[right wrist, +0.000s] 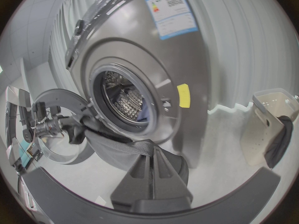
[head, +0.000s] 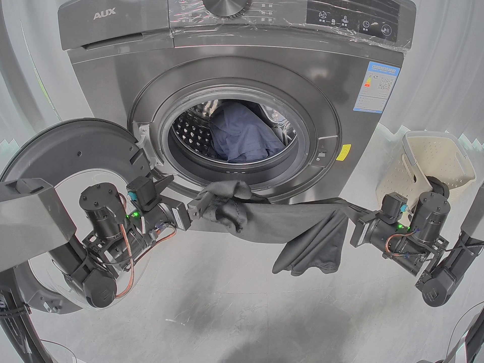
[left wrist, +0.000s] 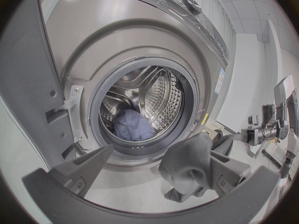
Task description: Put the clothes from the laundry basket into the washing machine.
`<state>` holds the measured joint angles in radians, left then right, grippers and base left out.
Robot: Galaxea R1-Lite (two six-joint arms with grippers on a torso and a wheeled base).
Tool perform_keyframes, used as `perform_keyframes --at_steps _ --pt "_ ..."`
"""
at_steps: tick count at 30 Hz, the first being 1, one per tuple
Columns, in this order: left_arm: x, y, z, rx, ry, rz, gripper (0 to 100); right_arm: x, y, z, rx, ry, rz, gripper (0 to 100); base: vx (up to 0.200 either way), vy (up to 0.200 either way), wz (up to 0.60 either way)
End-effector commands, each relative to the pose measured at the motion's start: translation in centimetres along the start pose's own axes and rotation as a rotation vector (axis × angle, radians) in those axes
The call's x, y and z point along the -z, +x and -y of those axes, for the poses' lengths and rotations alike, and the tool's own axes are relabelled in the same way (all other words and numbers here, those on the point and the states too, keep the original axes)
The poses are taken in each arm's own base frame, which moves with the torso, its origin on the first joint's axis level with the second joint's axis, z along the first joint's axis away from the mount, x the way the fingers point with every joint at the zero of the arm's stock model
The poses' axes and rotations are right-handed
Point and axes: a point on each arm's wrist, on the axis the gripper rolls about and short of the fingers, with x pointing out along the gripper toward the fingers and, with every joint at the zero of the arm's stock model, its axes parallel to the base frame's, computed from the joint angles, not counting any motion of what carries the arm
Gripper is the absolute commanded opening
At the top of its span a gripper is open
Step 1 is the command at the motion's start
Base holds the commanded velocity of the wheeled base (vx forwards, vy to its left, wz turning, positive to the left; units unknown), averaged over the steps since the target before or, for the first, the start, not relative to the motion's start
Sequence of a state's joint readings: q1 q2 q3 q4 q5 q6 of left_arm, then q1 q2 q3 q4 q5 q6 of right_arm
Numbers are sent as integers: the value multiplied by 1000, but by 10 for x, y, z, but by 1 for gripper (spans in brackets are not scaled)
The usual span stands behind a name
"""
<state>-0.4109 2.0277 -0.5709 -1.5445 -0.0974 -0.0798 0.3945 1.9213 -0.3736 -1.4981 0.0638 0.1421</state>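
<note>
Two garments concern you at the washing machine [head: 116, 76]. A blue garment [head: 242, 132] lies inside the drum [left wrist: 162, 97], heaped in its lower part, and a dark grey garment [head: 282, 223] hangs stretched across the machine's front, just below the door opening and off the floor [head: 227, 288]. Your right gripper [right wrist: 151, 154] holds one end of it out from the machine's right front corner, with its jaws closed tight on a fold of the cloth. Your left gripper [head: 186, 191] is at the other end, just below the left edge of the opening and close to the hinge. Its jaws stand wide apart, and the bunched cloth drapes over one finger [left wrist: 230, 171] rather than being pinched between the two. Between your two grippers the cloth sags, and a loose part of it hangs down toward the floor in front of the machine. The door [head: 75, 147] stands swung open on the machine's left side. The laundry basket [head: 433, 138] stands on the floor to the right of the machine, near its side wall, with another dark piece of cloth [right wrist: 278, 140] hanging over its rim.
</note>
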Motion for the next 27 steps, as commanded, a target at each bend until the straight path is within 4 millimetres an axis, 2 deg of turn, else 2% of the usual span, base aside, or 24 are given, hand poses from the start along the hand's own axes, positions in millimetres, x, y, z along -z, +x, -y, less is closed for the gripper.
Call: perform_keyframes --at_steps 1,8,18,24,27 --pt "-7 6 -9 -28 2 39 100 11 -13 22 74 -4 -68 0 0 0 0" --pt "-13 8 -14 -40 6 64 100 15 -15 22 77 -4 -92 0 0 0 0" --pt "-9 7 -10 -31 3 45 100 8 -10 12 33 -9 -57 0 0 0 0" --pt "-13 5 11 43 1 59 100 1 -1 -11 -57 -9 -8 0 0 0 0" --pt "-34 4 21 79 2 129 100 2 1 -19 -83 -7 -10 0 0 0 0"
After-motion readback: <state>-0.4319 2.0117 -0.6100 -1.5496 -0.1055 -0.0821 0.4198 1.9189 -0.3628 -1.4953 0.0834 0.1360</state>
